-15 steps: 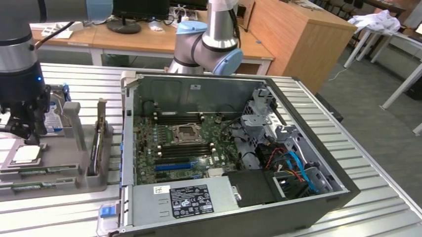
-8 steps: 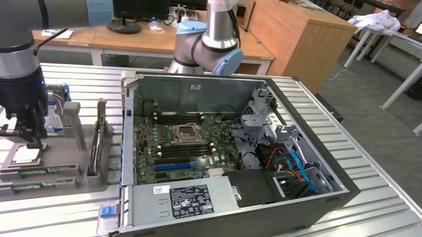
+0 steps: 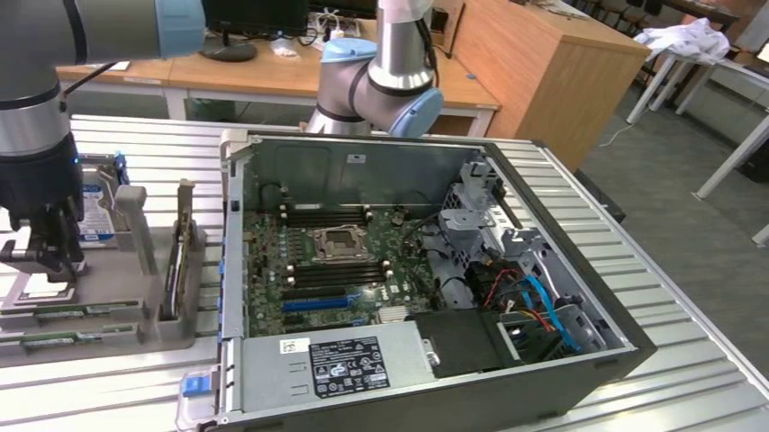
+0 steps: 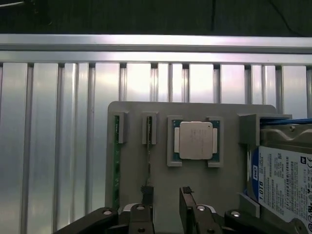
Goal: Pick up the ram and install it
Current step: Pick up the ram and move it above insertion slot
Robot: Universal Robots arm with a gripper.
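Two ram sticks [image 4: 116, 161], one processor [image 4: 195, 140], one hard drive [image 4: 285, 180], one computer case [image 3: 301, 162]

Behind the ribbed aluminium tabletop [image 3: 673, 351] stand light wooden desks [image 3: 240, 83], one carrying a black monitor stand [image 3: 229, 47] and some cables [image 3: 327, 18]. A tall wooden cabinet [image 3: 541, 72] sits toward the exterior view's right, on a grey floor [image 3: 673, 189]. Near it are white-legged tables [image 3: 649, 90], one holding a crumpled white cloth [image 3: 685, 38].
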